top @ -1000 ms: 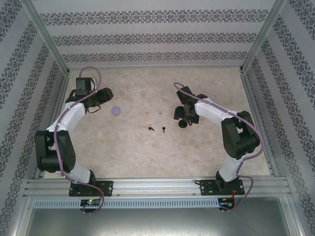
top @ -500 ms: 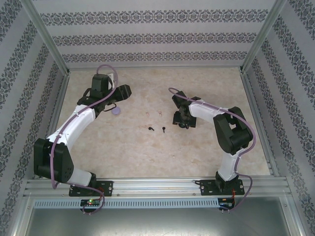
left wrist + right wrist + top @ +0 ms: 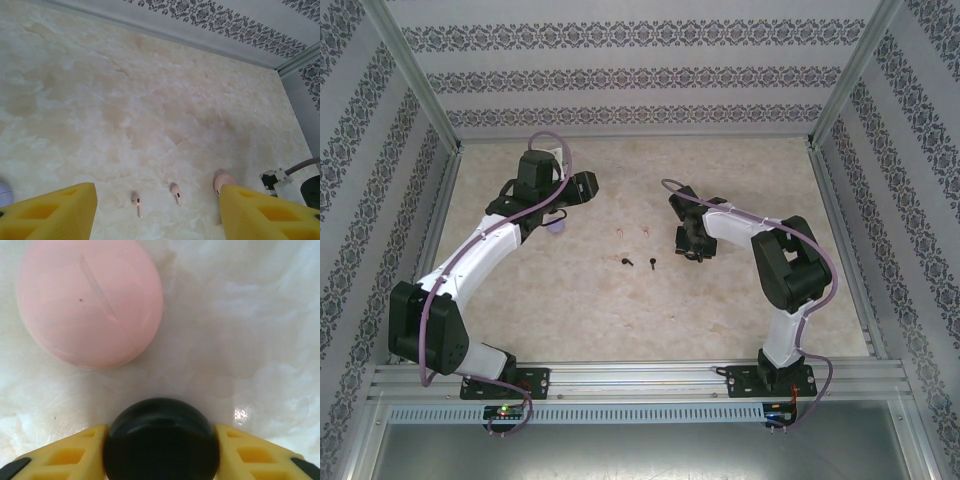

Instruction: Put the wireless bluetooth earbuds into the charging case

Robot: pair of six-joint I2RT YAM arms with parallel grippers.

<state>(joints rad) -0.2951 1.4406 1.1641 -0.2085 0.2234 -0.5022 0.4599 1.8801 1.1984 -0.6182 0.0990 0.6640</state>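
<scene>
On marbled table: pinching black case with right claw, risking squirting it out sideways; hovering with left claw spread.

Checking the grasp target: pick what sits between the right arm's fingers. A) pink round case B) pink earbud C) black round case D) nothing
C: in the right wrist view the black round case sits between the yellow fingers, the pink round case lying apart beyond it.

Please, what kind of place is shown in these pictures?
Probably a robot test cell: silver aluminium frame posts hold wallpaper-patterned wall panels around a beige marble-look tabletop, with white-and-black robot arms, left and right, bolted to a metal rail.
</scene>
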